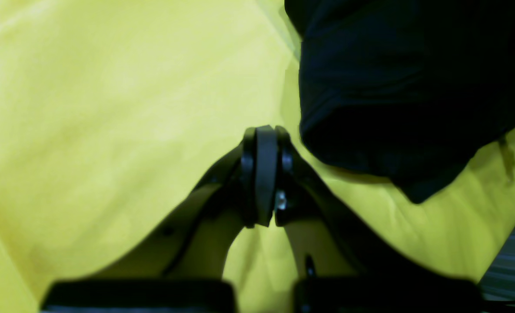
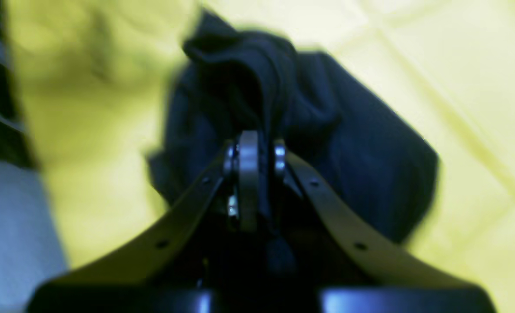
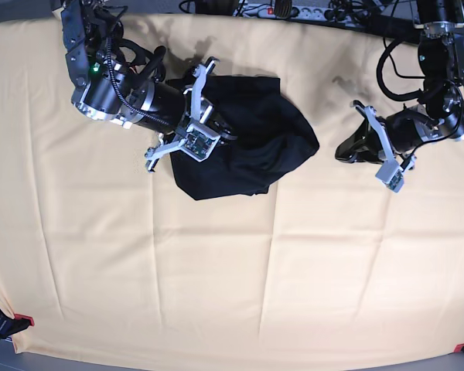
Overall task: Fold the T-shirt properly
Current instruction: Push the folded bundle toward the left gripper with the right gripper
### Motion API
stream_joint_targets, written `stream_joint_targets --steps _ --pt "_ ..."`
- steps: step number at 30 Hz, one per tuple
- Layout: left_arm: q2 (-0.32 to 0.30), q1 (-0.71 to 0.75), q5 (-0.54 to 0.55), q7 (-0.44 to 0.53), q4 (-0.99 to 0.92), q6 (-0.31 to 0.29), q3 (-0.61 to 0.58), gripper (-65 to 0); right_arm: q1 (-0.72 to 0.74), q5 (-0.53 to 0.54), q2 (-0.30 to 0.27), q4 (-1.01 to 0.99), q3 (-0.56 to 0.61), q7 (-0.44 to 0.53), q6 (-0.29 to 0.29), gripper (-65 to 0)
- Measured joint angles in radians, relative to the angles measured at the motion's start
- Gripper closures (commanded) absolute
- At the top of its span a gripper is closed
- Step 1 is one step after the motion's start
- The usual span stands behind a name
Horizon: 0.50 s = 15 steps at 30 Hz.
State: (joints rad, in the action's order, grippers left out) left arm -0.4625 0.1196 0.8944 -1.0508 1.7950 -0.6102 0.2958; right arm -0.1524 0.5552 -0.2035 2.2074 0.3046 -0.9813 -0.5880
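Observation:
The black T-shirt (image 3: 267, 127) lies crumpled in a heap on the pale yellow cloth, at the upper middle of the base view. My right gripper (image 3: 220, 131) is at the heap's left side. In the right wrist view its fingers (image 2: 248, 174) are pressed together, with a bunched fold of the T-shirt (image 2: 348, 130) pinched at the tips. My left gripper (image 3: 342, 151) sits to the right of the shirt's tip, a short gap away. Its jaws are shut with nothing between them (image 1: 264, 134), and the T-shirt (image 1: 392, 87) lies just past them to the upper right.
The pale yellow cloth (image 3: 216, 270) covers the whole table, with creases across it. A power strip and cables (image 3: 294, 9) run along the far edge. Red clamps (image 3: 23, 319) hold the cloth's near corners.

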Motion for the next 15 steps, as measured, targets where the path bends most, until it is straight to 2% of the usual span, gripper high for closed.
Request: stream_joint_targets --steps 4,9,12,13,15 --pt "0.0 0.0 0.0 0.0 0.0 0.0 0.0 0.0 0.001 0.028 0.072 -0.007 0.022 0.062 -0.09 0.0" --pt "0.0 0.0 0.0 0.0 0.0 0.0 0.0 0.0 0.004 0.022 0.161 -0.089 0.117 0.067 -0.098 0.0" --pt "0.0 0.0 0.001 0.0 0.0 0.0 0.0 0.0 0.016 -0.021 0.211 -0.176 0.182 0.095 -0.105 -0.1" --pt "0.0 0.0 0.0 0.0 0.0 0.0 0.0 0.0 0.028 -0.033 0.225 -0.205 0.199 0.097 -0.105 -7.2" --pt "0.0 0.0 0.0 0.0 0.0 0.0 0.0 0.0 0.072 -0.037 0.243 -0.246 0.226 0.099 -0.105 -27.0"
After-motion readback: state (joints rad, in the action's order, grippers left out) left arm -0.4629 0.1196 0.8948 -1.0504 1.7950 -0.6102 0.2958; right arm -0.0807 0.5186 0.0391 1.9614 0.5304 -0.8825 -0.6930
